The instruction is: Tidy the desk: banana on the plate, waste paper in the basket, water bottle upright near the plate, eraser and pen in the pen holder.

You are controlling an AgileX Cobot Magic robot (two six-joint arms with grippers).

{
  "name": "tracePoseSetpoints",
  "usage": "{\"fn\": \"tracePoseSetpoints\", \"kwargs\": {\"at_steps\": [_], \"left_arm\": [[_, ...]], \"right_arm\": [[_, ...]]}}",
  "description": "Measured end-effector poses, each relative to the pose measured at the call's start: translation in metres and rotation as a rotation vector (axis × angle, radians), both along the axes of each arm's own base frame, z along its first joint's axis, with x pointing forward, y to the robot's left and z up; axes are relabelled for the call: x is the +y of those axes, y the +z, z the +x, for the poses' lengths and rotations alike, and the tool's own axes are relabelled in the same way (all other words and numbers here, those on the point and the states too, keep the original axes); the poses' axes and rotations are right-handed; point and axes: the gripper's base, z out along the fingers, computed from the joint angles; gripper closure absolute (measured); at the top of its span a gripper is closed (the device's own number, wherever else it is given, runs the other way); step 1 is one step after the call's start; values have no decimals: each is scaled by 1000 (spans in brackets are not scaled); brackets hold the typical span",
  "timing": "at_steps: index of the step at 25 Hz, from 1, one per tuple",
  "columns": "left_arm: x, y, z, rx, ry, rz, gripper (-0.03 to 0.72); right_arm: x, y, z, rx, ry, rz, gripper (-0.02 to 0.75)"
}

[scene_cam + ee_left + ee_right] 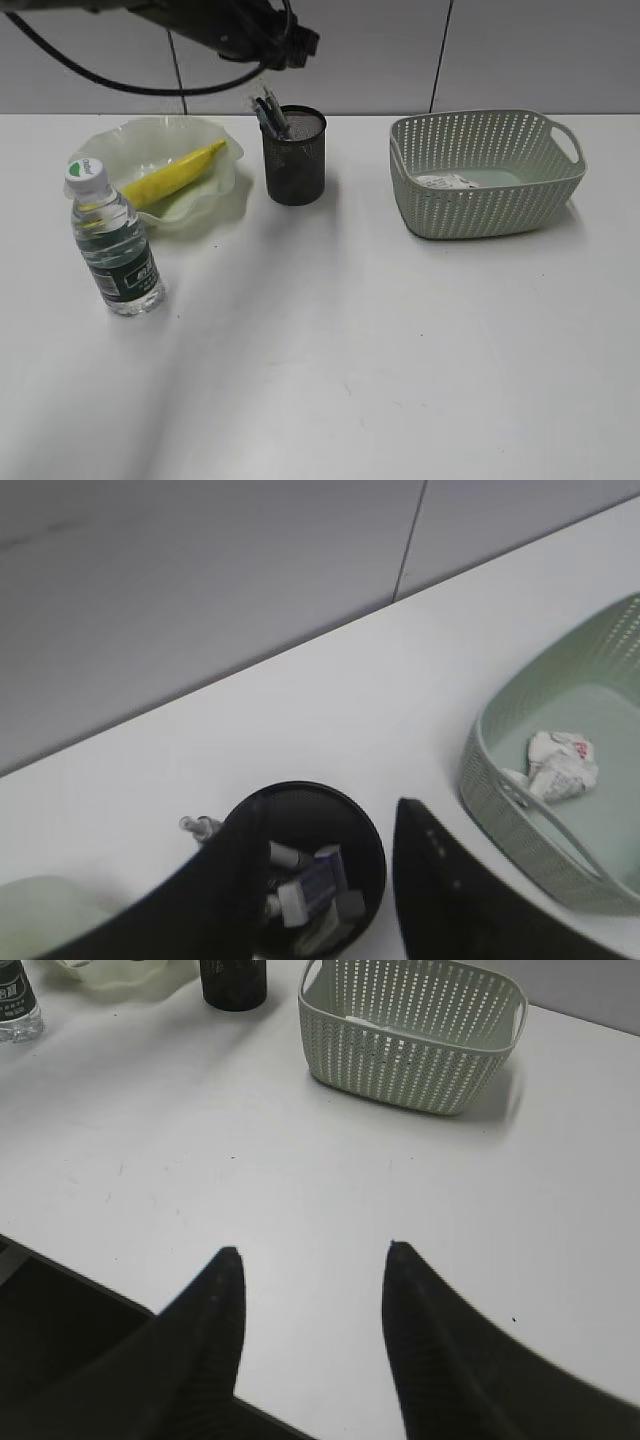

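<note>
Looks basically done: left claw (pixel 320 880) hangs wide and empty over the pen holder (pixel 300 865), eraser probably inside. Next, just lift clear.

The white desk (pixel 380 350) carries plate (pixel 190 205), water bottle (pixel 113 245) (upright), pen holder (pixel 294 160) and basket (pixel 485 175).

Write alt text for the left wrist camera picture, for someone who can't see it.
Two open black gripper fingers hang over a black mesh pen holder holding a pen and an eraser. To the right, crumpled waste paper lies in a green basket on a white desk.
</note>
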Motion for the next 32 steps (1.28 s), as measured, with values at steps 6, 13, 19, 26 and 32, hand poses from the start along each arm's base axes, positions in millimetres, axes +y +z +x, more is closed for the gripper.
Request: {"fn": "tracePoseSetpoints", "kwargs": {"at_steps": [6, 13, 19, 26, 32], "left_arm": [[28, 84, -55, 17, -72, 83, 378], [75, 164, -145, 65, -124, 176, 378], [122, 216, -227, -34, -88, 162, 378], [180, 203, -336, -115, -51, 90, 378], [217, 139, -408, -151, -45, 71, 378]], "right_arm": [[0, 0, 0, 0, 0, 0, 370], [1, 0, 0, 5, 7, 8, 370], [2, 0, -1, 3, 27, 1, 370], [2, 0, -1, 2, 32, -1, 370], [3, 0, -2, 5, 34, 4, 370]]}}
